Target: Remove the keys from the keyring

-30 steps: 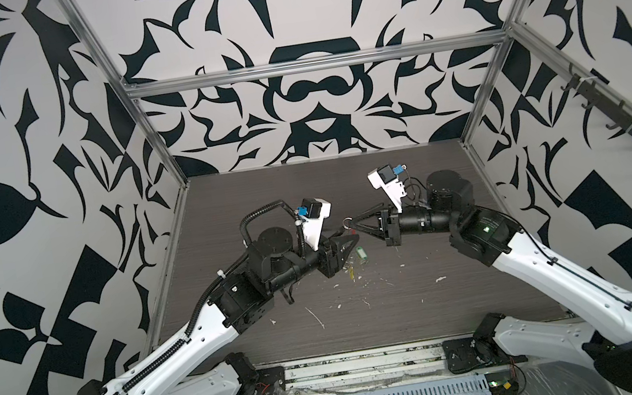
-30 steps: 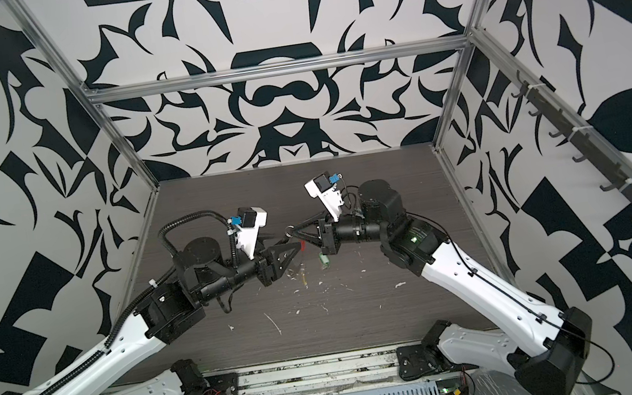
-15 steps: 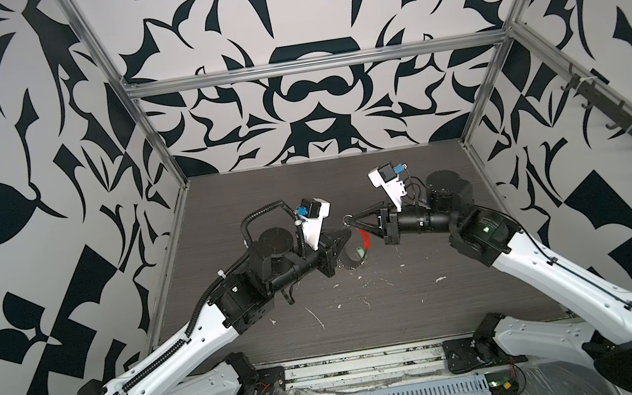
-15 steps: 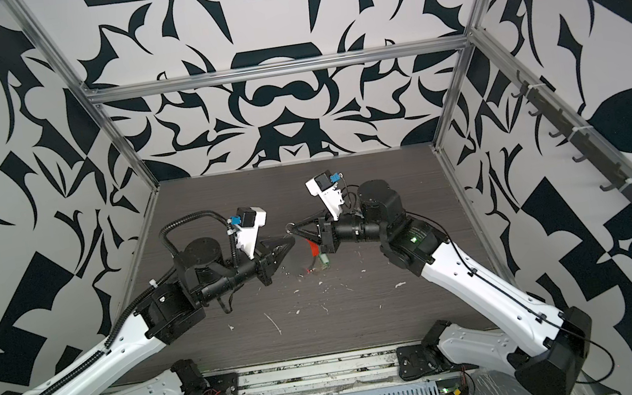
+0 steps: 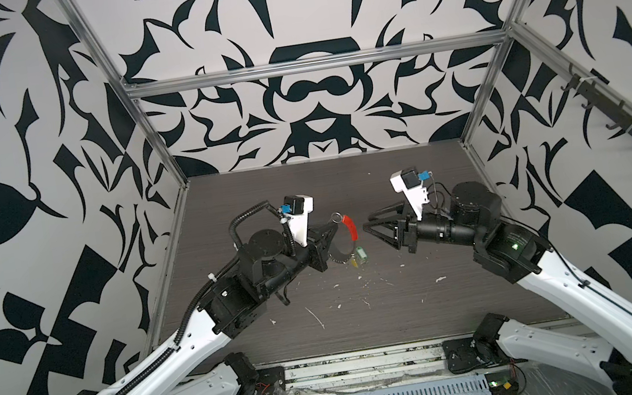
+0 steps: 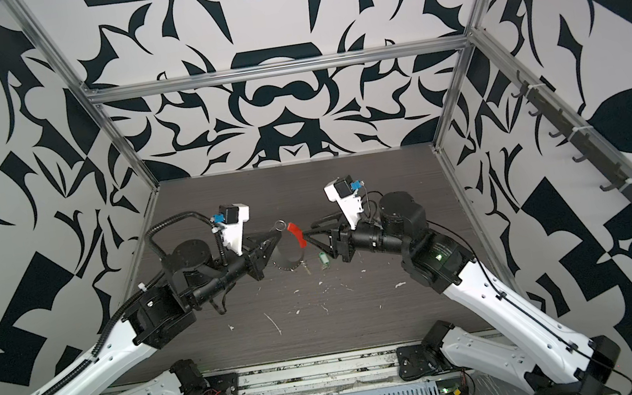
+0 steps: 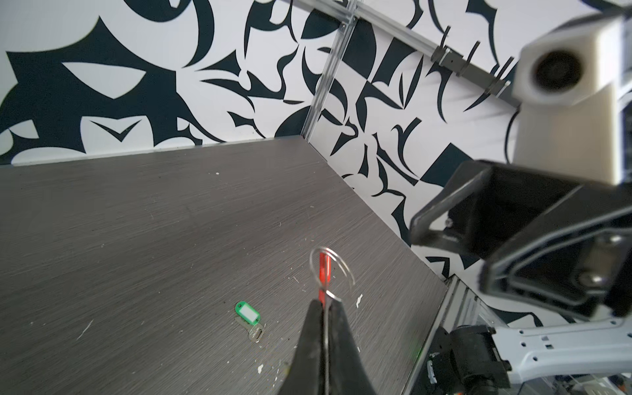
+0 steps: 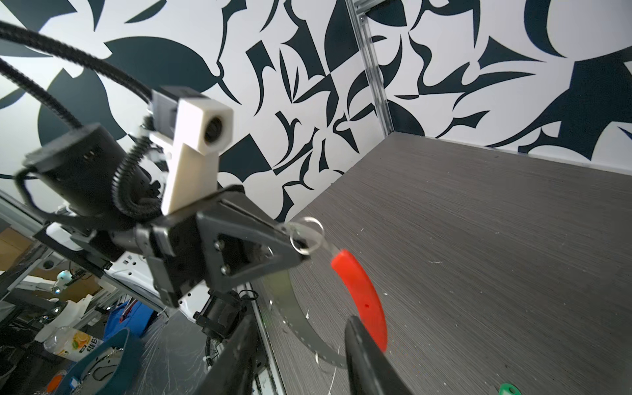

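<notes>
In both top views my left gripper (image 5: 331,228) (image 6: 274,236) is shut on the keyring (image 5: 340,254), a flat silvery hoop held upright above the table. Its red sleeve (image 5: 348,227) (image 8: 362,290) faces my right gripper (image 5: 366,221) (image 8: 299,328), which stands open just short of it and holds nothing. In the left wrist view my left gripper (image 7: 325,304) clamps the hoop edge-on, with a small wire ring (image 7: 349,270) above the tips. The green-tagged key (image 5: 362,254) (image 7: 249,314) lies loose on the table. A yellow-tagged key (image 5: 354,262) sits at the hoop's lowest part; whether it is attached I cannot tell.
White flecks (image 5: 316,317) are scattered over the dark wood tabletop (image 5: 409,185) in front of the grippers. Patterned walls with aluminium posts (image 5: 154,133) close in the left, back and right sides. A rail of hooks (image 5: 631,120) runs along the right wall.
My left gripper has closed on the hoop. My right gripper has let go, opened and drawn back to the right. The green-tagged key now lies on the table.
</notes>
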Controlling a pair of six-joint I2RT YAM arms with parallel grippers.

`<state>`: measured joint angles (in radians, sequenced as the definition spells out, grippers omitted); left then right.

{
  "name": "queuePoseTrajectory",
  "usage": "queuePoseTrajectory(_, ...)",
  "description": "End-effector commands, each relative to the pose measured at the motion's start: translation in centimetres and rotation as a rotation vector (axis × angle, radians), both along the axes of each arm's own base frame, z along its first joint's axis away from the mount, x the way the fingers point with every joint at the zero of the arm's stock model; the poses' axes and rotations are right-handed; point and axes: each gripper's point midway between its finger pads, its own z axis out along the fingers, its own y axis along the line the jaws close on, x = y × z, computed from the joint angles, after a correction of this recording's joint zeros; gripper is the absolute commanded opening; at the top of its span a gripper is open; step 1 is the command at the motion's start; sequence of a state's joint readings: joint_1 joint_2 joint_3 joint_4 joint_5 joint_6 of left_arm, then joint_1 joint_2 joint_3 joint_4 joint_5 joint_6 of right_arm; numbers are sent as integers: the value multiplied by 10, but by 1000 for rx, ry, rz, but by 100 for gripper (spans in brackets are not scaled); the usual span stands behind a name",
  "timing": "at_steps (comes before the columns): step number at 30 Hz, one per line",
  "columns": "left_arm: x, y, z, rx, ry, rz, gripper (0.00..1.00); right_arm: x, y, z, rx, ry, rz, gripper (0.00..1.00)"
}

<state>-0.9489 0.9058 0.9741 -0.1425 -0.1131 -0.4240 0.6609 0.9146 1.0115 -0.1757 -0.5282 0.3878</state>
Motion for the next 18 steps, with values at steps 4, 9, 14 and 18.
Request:
queuePoseTrajectory(4,-8,16,43,-82,-37,14,0,-8,7,-23,-45,-23,80,46)
queuePoseTrajectory(9,-13,17,57,-89,-25,-4,0,-13,12,-27,-53,-52,128,48)
queuePoseTrajectory(14,-13,18,62,-94,5,2,0,-14,20,-32,-80,-76,140,48)
queuePoseTrajectory(18,-15,15,64,-110,19,-15,0,-11,24,-36,-107,-96,128,48)
